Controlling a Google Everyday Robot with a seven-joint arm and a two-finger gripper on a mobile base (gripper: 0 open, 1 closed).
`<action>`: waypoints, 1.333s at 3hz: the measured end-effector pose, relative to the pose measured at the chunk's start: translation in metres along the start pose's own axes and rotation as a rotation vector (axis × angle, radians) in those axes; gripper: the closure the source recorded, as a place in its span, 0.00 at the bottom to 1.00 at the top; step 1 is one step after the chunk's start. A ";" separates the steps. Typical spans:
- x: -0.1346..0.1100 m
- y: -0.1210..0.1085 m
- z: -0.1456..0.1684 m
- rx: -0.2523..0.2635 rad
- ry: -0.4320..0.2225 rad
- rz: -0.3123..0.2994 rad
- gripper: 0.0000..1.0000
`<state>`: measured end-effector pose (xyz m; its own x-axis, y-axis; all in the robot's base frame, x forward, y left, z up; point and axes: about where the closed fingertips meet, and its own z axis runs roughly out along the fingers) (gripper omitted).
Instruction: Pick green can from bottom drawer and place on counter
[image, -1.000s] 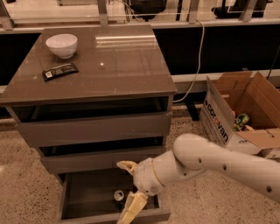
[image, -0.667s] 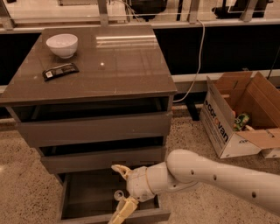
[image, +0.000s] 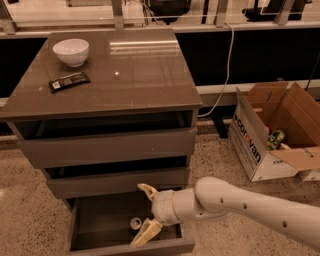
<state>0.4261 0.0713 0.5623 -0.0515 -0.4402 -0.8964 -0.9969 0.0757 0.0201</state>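
The bottom drawer (image: 100, 220) of the grey cabinet is pulled open. The green can (image: 135, 223) stands inside it, and only its silver top shows clearly. My gripper (image: 139, 215) reaches into the drawer from the right and is open, with one yellowish finger (image: 145, 189) behind the can and the other (image: 144, 234) in front of it. The can sits in line with the gap between them; I cannot tell whether they touch it. The counter (image: 140, 75) is the glossy brown-grey top of the cabinet.
A white bowl (image: 71, 51) and a dark snack bar (image: 69, 81) lie on the counter's left side. The two upper drawers (image: 107, 147) stand slightly open. An open cardboard box (image: 272, 135) holding a greenish can (image: 275, 139) sits on the floor at the right.
My arm has dropped lower and the gripper has shifted a little left inside the bottom drawer, so its open fingers now flank the can. The can has not moved.
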 end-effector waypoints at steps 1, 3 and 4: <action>0.050 -0.033 -0.001 0.073 0.018 -0.043 0.00; 0.129 -0.092 0.057 0.129 0.117 -0.075 0.00; 0.156 -0.109 0.088 0.122 0.149 -0.044 0.00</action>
<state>0.5316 0.0733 0.3807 -0.0254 -0.5726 -0.8194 -0.9843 0.1575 -0.0796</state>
